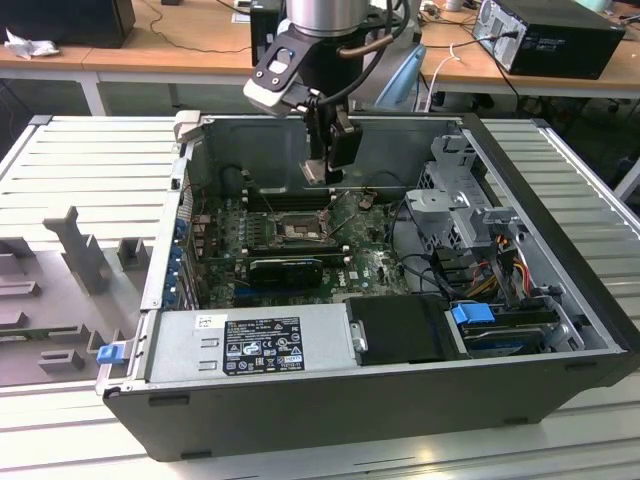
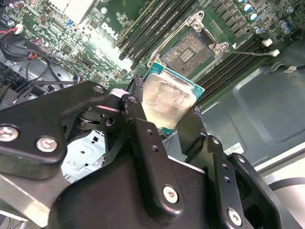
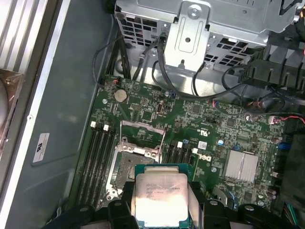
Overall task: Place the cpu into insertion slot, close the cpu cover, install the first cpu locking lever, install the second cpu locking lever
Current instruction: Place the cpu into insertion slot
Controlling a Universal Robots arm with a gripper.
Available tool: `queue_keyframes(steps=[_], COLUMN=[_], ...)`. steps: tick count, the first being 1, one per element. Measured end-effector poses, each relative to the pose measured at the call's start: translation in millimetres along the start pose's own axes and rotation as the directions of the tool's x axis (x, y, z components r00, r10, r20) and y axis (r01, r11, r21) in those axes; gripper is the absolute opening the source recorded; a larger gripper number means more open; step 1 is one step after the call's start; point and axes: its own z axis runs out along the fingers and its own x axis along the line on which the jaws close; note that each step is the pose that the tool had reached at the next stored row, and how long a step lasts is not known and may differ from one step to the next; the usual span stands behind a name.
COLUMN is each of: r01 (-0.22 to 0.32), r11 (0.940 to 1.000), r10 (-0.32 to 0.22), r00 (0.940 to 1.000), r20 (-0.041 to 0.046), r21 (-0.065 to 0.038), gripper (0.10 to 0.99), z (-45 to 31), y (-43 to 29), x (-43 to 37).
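My gripper hangs inside the open computer case, shut on the cpu, a small silvery square chip with a green rim. In both wrist views the cpu sits clamped by two opposite edges between the black fingers. The insertion slot lies on the green motherboard below the chip, its dark centre bare. The cpu hovers above the slot, clear of it. In the first wrist view the cpu cover, a thin grey metal frame, stands at the socket's edge.
A long black graphics card lies just beyond the socket towards the grey power supply. A metal drive cage with cables fills the exterior view's right. Memory slots flank the socket. Case walls surround the board.
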Motion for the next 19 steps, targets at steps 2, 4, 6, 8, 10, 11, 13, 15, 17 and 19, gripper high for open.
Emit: queue_keyframes(steps=[2,4,6,8,10,11,13,15,17,19], r01=[0.000,0.000,0.000,0.000,0.000,0.000,0.000,0.000,0.000,0.000], r11=[1.0000,1.0000,1.0000,1.0000,1.0000,1.0000,1.0000,1.0000,1.0000,1.0000], r10=[0.000,0.000,0.000,0.000,0.000,0.000,0.000,0.000,0.000,0.000], r00=[1.0000,1.0000,1.0000,1.0000,1.0000,1.0000,1.0000,1.0000,1.0000,1.0000], r20=[0.0000,-0.0001,0.0000,-0.0001,-0.0001,0.0000,-0.0001,0.0000,0.0000,0.0000], r21=[0.000,0.000,0.000,0.000,0.000,0.000,0.000,0.000,0.000,0.000], gripper=[0.529,0.529,0.529,0.529,0.529,0.529,0.529,0.529,0.529,0.529], z=[0.7,1.7,2.7,3.8,4.7,5.2,6.9,8.5,9.7,11.0], y=[-0.1,-0.1,-0.2,-0.3,-0.4,-0.4,-0.6,-0.7,-0.8,-1.0], x=[0.0,0.0,-0.1,-0.1,-0.1,-0.1,-0.1,-0.2,-0.2,-0.2])
